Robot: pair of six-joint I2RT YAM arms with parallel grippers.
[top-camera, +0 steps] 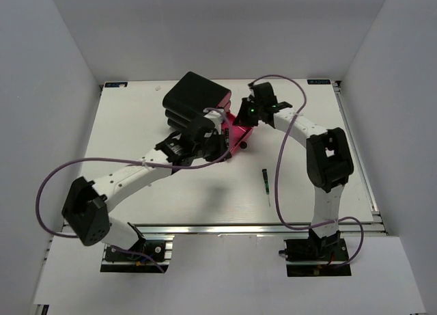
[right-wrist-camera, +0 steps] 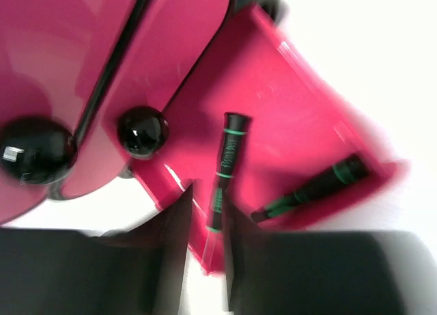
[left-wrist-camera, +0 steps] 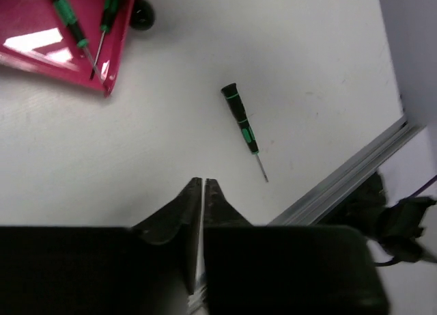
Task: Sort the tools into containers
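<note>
Top view, box: we record a black rounded-corner box [top-camera: 194, 96] at the far middle of the white table [top-camera: 136, 117].
Top view, drawer: a shallow magenta-pink drawer [top-camera: 237, 134] stands open at the box's front. The left arm [top-camera: 130, 178] and right arm [top-camera: 328, 158] both reach toward it.
Top view, loose tool: a thin black-handled precision screwdriver with green bands [top-camera: 265, 180] lies alone on the table, well apart from the drawer, on its near side.
Left wrist view, left gripper [left-wrist-camera: 204, 185]: we note the fingers pressed together, holding nothing, above bare table.
Left wrist view, contents: two green-banded screwdrivers [left-wrist-camera: 72, 24] lie side by side in the drawer's corner. A round black knob [left-wrist-camera: 142, 13] sits just beside it. The loose screwdriver lies between the drawer and the aluminium edge rail [left-wrist-camera: 341, 185].
Right wrist view, right gripper [right-wrist-camera: 207, 202]: the fingers stand slightly apart at the drawer's wall. One drawer screwdriver's lower end shows between them. Through the blur we cannot tell whether they touch it.
Right wrist view, drawers: two closed pink drawer fronts [right-wrist-camera: 171, 48] carry glossy black knobs [right-wrist-camera: 142, 130]. The open drawer holds both screwdrivers, apart and angled.
</note>
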